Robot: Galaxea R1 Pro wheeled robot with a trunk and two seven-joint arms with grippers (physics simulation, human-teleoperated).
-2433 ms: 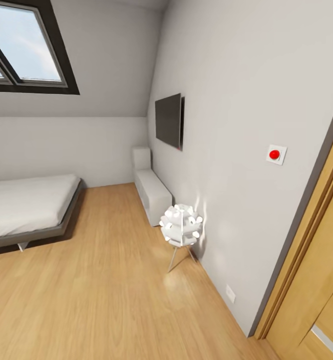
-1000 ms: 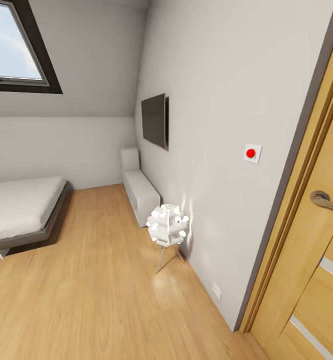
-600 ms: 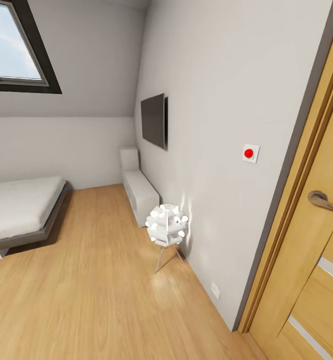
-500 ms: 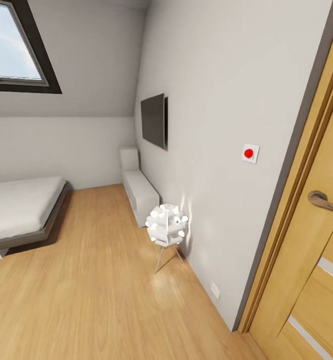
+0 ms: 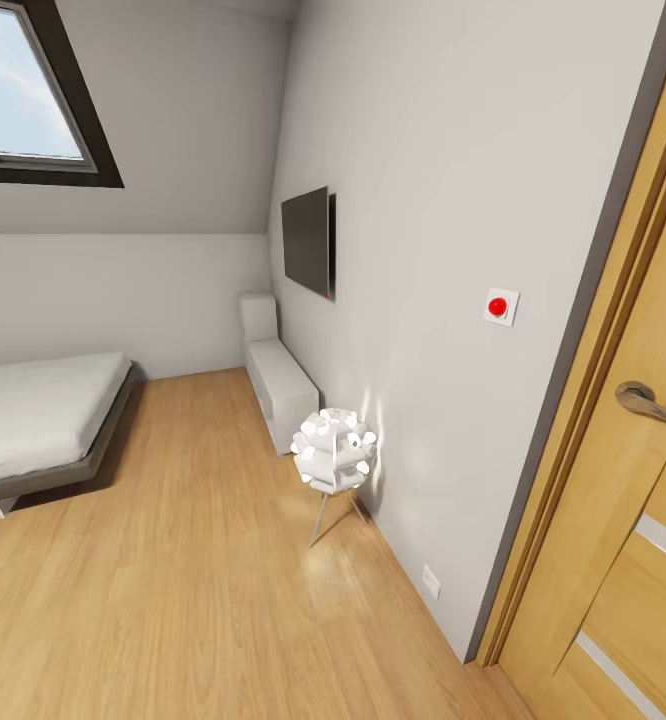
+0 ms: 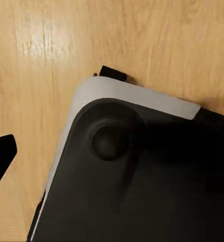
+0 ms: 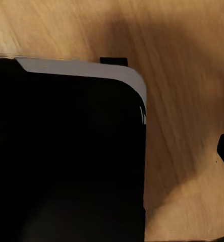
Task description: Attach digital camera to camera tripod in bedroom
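At the lower centre of the head view, a white lamp (image 5: 335,451) stands by the wall; the bed (image 5: 43,420) lies left. Camera and tripod are unseen, gripper states cannot be told. The robot should turn away from the door (image 5: 633,480) to search the bedroom.

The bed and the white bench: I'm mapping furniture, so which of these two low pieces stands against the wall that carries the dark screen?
The white bench, right below the dark screen. The bed lies across the wood floor, under the skylight.
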